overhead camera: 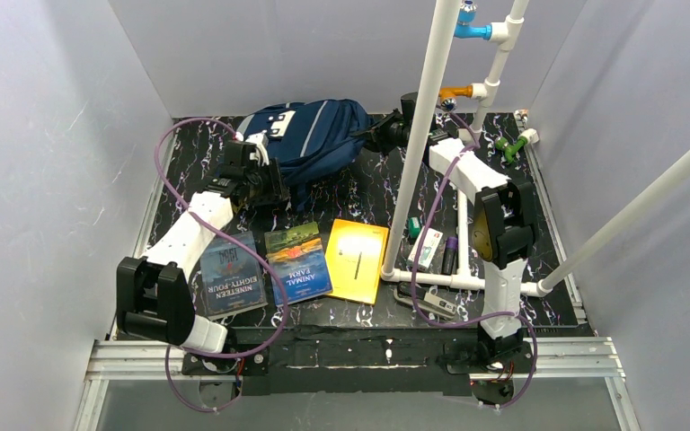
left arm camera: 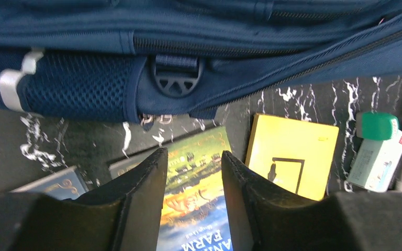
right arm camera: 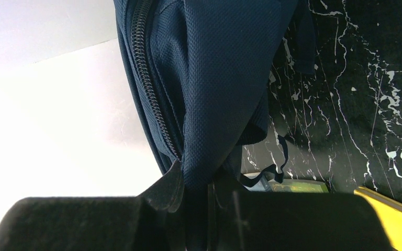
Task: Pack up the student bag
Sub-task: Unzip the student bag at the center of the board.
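The student bag point(overhead camera: 310, 135), a large navy blue fabric backpack with grey reflective stripes, lies at the far middle of the black marbled table point(overhead camera: 359, 193). The right gripper point(right arm camera: 196, 191) is clenched on a fold of its fabric beside the zip. The left gripper point(left arm camera: 193, 157) hangs just in front of the bag, jaws parted around nothing (a blue-and-green paperback book point(left arm camera: 193, 204) shows through the gap). That thin pinch could slip under a hard pull, and the left jaws, closing here, would likely catch only air.
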